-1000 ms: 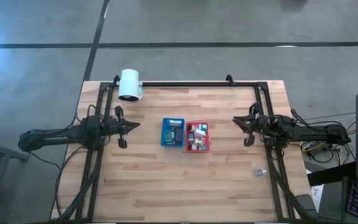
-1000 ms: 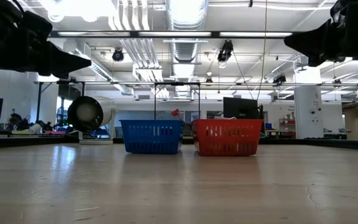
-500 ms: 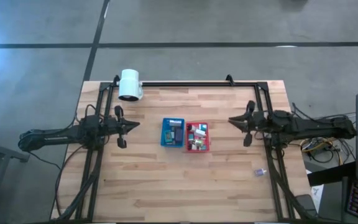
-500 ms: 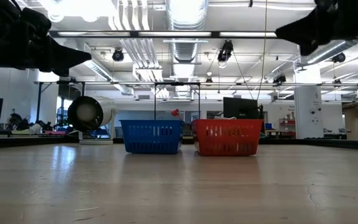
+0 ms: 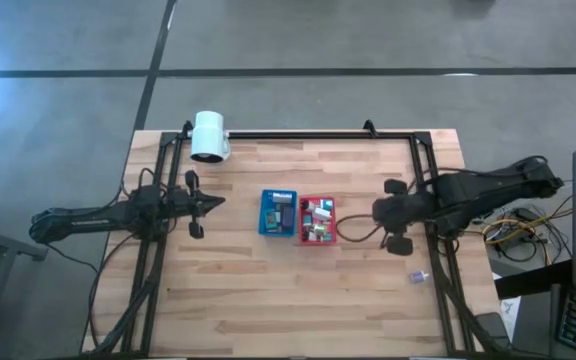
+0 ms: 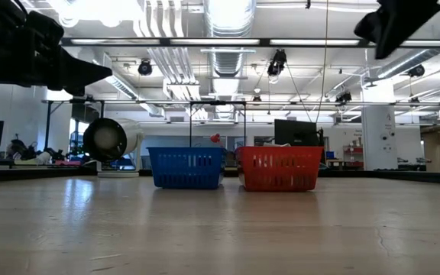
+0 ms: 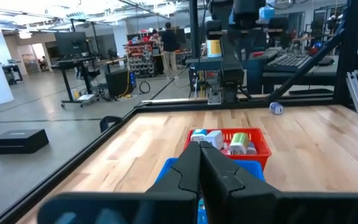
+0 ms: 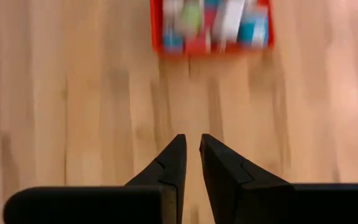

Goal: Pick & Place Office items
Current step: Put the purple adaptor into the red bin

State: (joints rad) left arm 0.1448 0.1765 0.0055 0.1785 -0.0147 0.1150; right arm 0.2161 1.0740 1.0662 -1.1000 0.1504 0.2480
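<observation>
Two small trays stand side by side mid-table. The red tray [image 5: 318, 220] [image 8: 157, 28] holds several office items [image 5: 315, 212] [image 7: 232, 142]. The blue tray [image 5: 278, 213] holds a few more. One small bluish item [image 5: 418, 277] [image 7: 276, 107] lies alone on the wood near the right edge. My left gripper [image 5: 218, 202] [image 7: 200, 146] hovers shut and level, left of the blue tray. My right gripper [image 5: 373, 210] [image 8: 192, 144] hangs high to the right of the red tray, tipped steeply down. Only a narrow gap shows between its fingertips, with nothing in it.
A big white lamp head [image 5: 209, 136] [image 6: 113, 139] sits at the far left corner. A black frame [image 5: 298, 134] runs along the far edge and down both sides. Bare wood lies between the trays and the near edge.
My right gripper has stayed well above the table and tipped from level to pointing steeply down at the wood beside the red tray, swinging slightly toward the near edge. Its finger gap looks unchanged. My left gripper and all the items have stayed put.
</observation>
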